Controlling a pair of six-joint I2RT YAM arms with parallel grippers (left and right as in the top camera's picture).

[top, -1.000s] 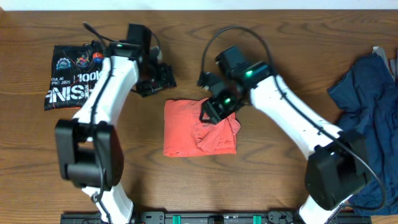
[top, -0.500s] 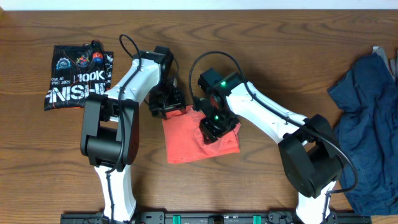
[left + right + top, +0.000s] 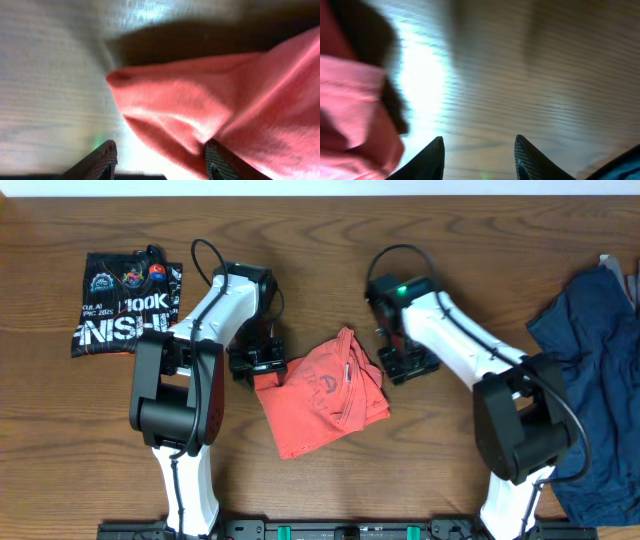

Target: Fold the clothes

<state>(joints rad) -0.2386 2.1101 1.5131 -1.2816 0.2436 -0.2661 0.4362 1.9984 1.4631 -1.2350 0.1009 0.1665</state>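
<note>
The orange-red T-shirt [image 3: 325,395] lies rumpled and loosely bunched at the table's middle, with a bit of print showing. My left gripper [image 3: 262,366] is at its upper left corner. In the left wrist view the jaws [image 3: 161,157] are open, and the shirt's edge [image 3: 200,100] shows between the fingers. My right gripper [image 3: 405,364] is just right of the shirt. It is open and empty [image 3: 477,155] over bare wood, with the shirt [image 3: 350,120] at its left. The navy blue shirt [image 3: 590,350] lies crumpled at the far right.
A folded black printed T-shirt [image 3: 125,302] lies at the back left. The wooden table [image 3: 450,470] has a black rail [image 3: 330,530] along its front edge.
The orange-red shirt was a neat folded rectangle; now it is turned and rumpled. My right gripper came off it to the right. My left gripper moved down to its left corner.
</note>
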